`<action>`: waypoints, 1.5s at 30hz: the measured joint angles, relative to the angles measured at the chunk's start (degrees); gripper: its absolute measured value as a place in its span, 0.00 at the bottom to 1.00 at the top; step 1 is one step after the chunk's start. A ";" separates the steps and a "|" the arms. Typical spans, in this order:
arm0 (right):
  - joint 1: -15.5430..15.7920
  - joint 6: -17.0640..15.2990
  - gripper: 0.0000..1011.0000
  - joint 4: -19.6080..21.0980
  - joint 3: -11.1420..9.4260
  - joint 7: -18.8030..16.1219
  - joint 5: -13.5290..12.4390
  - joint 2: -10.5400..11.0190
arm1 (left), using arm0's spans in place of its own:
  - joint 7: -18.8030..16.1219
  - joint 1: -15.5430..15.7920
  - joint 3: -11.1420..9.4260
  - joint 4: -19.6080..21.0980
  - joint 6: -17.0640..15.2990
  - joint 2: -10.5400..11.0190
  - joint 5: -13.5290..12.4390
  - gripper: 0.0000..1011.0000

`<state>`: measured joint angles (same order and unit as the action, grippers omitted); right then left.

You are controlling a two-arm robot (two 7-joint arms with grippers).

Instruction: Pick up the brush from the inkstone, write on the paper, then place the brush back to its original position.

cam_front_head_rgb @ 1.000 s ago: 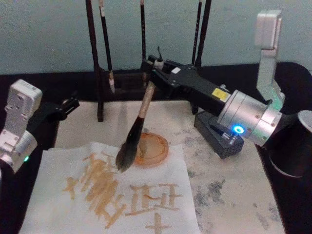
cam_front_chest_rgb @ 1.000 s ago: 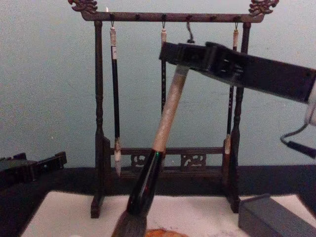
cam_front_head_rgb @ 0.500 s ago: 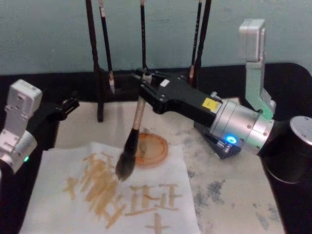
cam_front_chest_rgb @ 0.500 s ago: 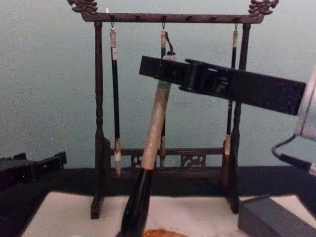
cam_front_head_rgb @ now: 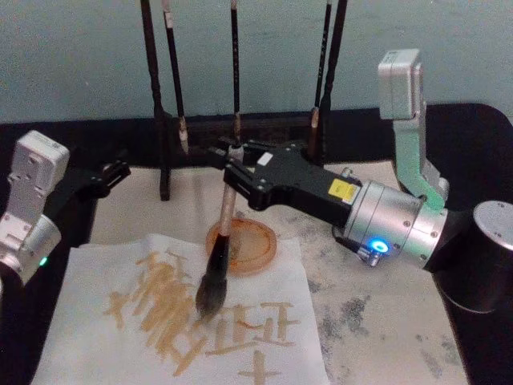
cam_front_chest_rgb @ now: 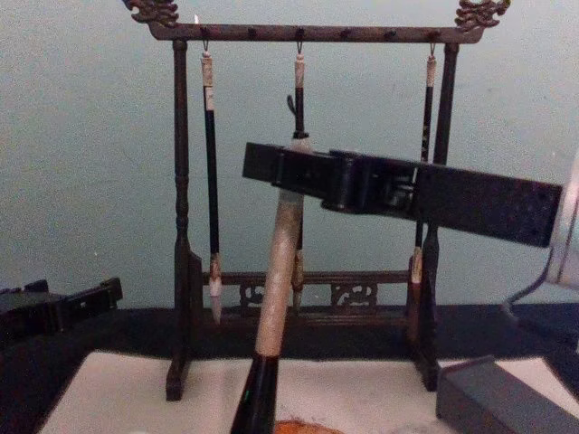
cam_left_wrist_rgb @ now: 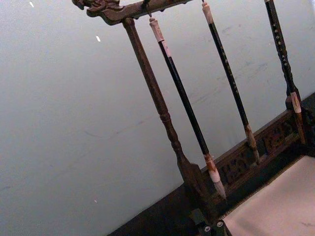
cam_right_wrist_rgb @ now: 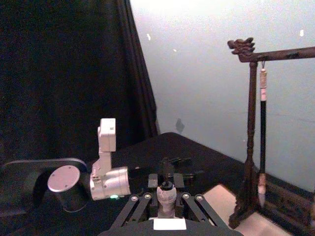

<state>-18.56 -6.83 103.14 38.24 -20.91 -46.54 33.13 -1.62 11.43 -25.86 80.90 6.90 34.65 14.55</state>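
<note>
Right now the right gripper (cam_front_head_rgb: 229, 167) reaches in from the right, above the round amber dish (cam_front_head_rgb: 255, 247), its claw clamped on the top end of the brush (cam_front_head_rgb: 221, 234). The pale handle leans only slightly, with the dark tuft pointing down and toward the robot. The tuft tip meets the paper (cam_front_head_rgb: 80, 321) among the amber strokes, just in front of the dish. Behind them stands the wooden rack (cam_front_chest_rgb: 181, 226), with three slim brushes (cam_front_chest_rgb: 210, 181) hanging from it. The left gripper (cam_front_head_rgb: 117, 172) sits parked at the table's left edge, well apart from the brush.
</note>
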 joint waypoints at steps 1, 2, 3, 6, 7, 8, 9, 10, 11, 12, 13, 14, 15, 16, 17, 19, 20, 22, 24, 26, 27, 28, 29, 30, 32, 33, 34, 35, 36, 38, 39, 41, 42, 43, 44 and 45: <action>0.26 -0.02 0.18 -0.05 -0.04 -0.20 0.05 -0.23 | 0.00 0.00 0.00 0.00 0.00 0.00 0.00 0.99; 0.40 -0.02 0.18 -0.12 -0.07 -0.32 0.06 -0.35 | 0.00 0.00 0.00 0.00 0.00 0.00 0.00 0.99; 0.70 0.10 0.18 -0.34 -0.16 -0.63 0.10 -0.67 | 0.00 0.00 0.00 0.00 0.00 0.00 0.00 0.99; 1.09 0.38 0.18 -0.94 -0.22 -1.40 0.24 -1.30 | 0.00 0.00 0.00 0.00 0.00 0.00 0.00 0.99; 1.18 0.40 0.18 -1.12 -0.23 -1.57 0.28 -1.46 | 0.00 0.00 0.00 0.00 0.00 0.00 0.00 0.99; 1.27 0.41 0.18 -1.26 -0.24 -1.69 0.34 -1.58 | 0.00 0.00 0.00 0.00 0.00 0.00 0.00 0.99; 1.36 0.42 0.18 -1.40 -0.24 -1.78 0.44 -1.69 | 0.00 0.00 0.00 0.00 0.00 0.00 0.00 0.99; 1.51 0.39 0.18 -1.62 -0.25 -1.92 0.69 -1.83 | 0.00 0.00 0.00 0.00 0.00 0.00 0.00 0.99; 1.58 0.36 0.18 -1.72 -0.26 -2.00 0.83 -1.88 | 0.00 0.00 0.00 0.00 0.00 0.00 0.00 0.99; 1.68 0.35 0.18 -1.82 -0.26 -2.10 1.00 -1.89 | 0.00 0.00 0.00 0.00 0.00 0.00 0.00 0.99; 1.76 0.33 0.18 -1.94 -0.27 -2.21 1.18 -1.90 | 0.00 0.00 0.00 0.00 0.00 0.00 0.00 0.99; 1.96 0.31 0.18 -2.18 -0.32 -2.48 1.45 -1.91 | 0.00 0.00 0.00 0.00 0.00 0.00 0.00 0.99; 2.06 0.29 0.18 -2.29 -0.37 -2.56 1.58 -1.91 | 0.00 0.00 0.00 0.00 0.00 0.00 0.00 0.99; 2.28 0.25 0.18 -2.43 -0.50 -2.63 1.77 -1.90 | 0.00 0.00 0.00 0.00 0.00 0.00 0.00 0.99; 2.41 0.22 0.18 -2.46 -0.58 -2.65 1.89 -1.89 | 0.00 0.00 0.00 0.00 0.00 0.00 0.00 0.99; 2.70 0.14 0.18 -2.49 -0.81 -2.67 2.12 -1.80 | 0.00 0.00 0.00 0.00 0.00 0.00 0.00 0.99; 2.99 0.06 0.18 -2.49 -1.08 -2.67 2.31 -1.66 | 0.00 0.00 0.00 0.00 0.00 0.00 0.00 0.99; 3.29 -0.04 0.18 -2.45 -1.46 -2.67 2.42 -1.48 | 0.00 0.00 0.00 0.00 0.00 0.00 0.00 0.99; 3.79 -0.23 0.18 -2.22 -2.11 -2.62 2.48 -1.13 | 0.00 0.00 0.00 0.00 0.00 0.00 0.00 0.99; 4.16 -0.46 0.18 -1.95 -2.56 -2.56 2.53 -0.85 | 0.00 0.00 0.00 0.00 0.00 0.00 0.00 0.99; 4.53 -0.72 0.18 -1.62 -3.00 -2.41 2.56 -0.53 | 0.00 0.00 0.00 0.00 0.00 0.00 0.00 0.99; 4.70 -0.86 0.18 -1.47 -3.22 -2.31 2.58 -0.40 | 0.00 0.00 0.00 0.00 0.00 0.00 0.00 0.99; 4.92 -0.98 0.18 -1.30 -3.45 -2.20 2.60 -0.23 | 0.00 0.00 0.00 0.00 0.00 0.00 0.00 0.99; 5.37 -1.20 0.18 -0.95 -3.99 -2.07 2.61 0.13 | 0.00 0.00 0.00 0.00 0.00 0.00 0.00 0.99; 6.10 -1.54 0.18 -0.28 -4.86 -1.83 2.61 0.77 | 0.00 0.00 0.00 0.00 0.00 0.00 0.00 0.99; 6.36 -1.64 0.18 -0.04 -5.13 -1.74 2.61 1.00 | 0.00 0.00 0.00 0.00 0.00 0.00 0.00 0.99; 6.60 -1.73 0.18 0.20 -5.39 -1.68 2.63 1.22 | 0.00 0.00 0.00 0.00 0.00 0.00 0.00 0.99; 6.78 -1.80 0.18 0.40 -5.60 -1.64 2.65 1.40 | 0.00 0.00 0.00 0.00 0.00 0.00 0.00 0.99; 7.28 -1.95 0.18 0.87 -6.16 -1.53 2.72 1.84 | 0.00 0.00 0.00 0.00 0.00 0.00 0.00 0.99; 7.77 -2.11 0.18 1.32 -6.79 -1.35 2.75 2.25 | 0.00 0.00 0.00 0.00 0.00 0.00 0.00 0.99; 8.31 -2.18 0.18 1.79 -7.41 -1.20 2.75 2.67 | 0.00 0.00 0.00 0.00 0.00 0.00 0.00 0.99; 9.03 -2.19 0.18 2.37 -8.19 -1.00 2.73 3.15 | 0.00 0.00 0.00 0.00 0.00 0.00 0.00 0.99; 9.36 -2.19 0.18 2.61 -8.60 -0.87 2.72 3.36 | 0.00 0.00 0.00 0.00 0.00 0.00 0.00 0.99; 10.00 -2.16 0.18 3.10 -9.43 -0.65 2.67 3.75 | 0.00 0.00 0.00 0.00 0.00 0.00 0.00 0.99; 10.30 -2.13 0.18 3.31 -9.78 -0.55 2.63 3.94 | 0.00 0.00 0.00 0.00 0.00 0.00 0.00 0.99; 10.92 -2.07 0.18 3.86 -10.65 -0.35 2.53 4.35 | 0.00 0.00 0.00 0.00 0.00 0.00 0.00 0.99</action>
<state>-7.64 -8.90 107.01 27.59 -21.26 -44.01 37.48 -1.62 11.43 -25.86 80.90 6.91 34.65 14.55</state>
